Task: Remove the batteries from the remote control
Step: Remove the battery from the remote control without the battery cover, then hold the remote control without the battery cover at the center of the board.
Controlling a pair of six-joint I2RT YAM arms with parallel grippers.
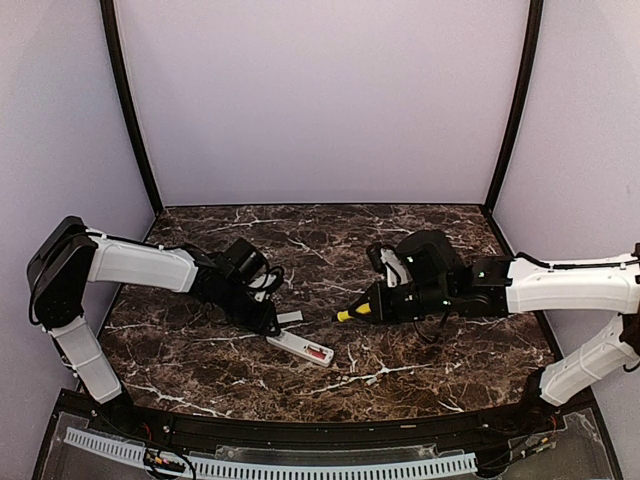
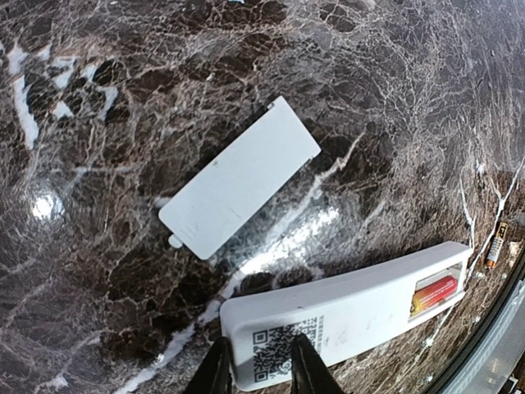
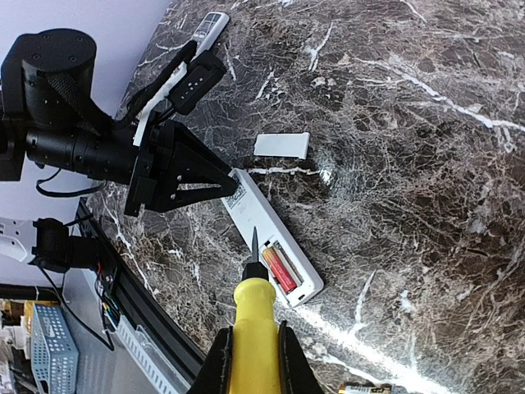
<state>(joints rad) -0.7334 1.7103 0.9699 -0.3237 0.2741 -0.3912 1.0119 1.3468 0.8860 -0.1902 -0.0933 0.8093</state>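
Note:
The white remote control (image 1: 296,345) lies face down near the table's front, its battery bay open. One reddish battery (image 3: 279,269) sits in the bay (image 2: 435,293). Another battery (image 2: 495,245), dark and gold, lies loose on the marble beyond the remote's open end. My left gripper (image 2: 258,373) is opening at the remote's code-label end (image 1: 270,325). My right gripper (image 3: 254,365) is shut on a yellow-handled tool (image 3: 254,316). The tool's dark tip (image 3: 254,240) points at the bay's inner end, by the reddish battery. I cannot tell whether the tip touches.
The grey-white cover plate (image 2: 238,176) lies flat on the marble just behind the remote (image 3: 281,145). The black front rail (image 1: 300,432) runs close to the remote. A second slim pale device (image 3: 212,23) lies past the left arm.

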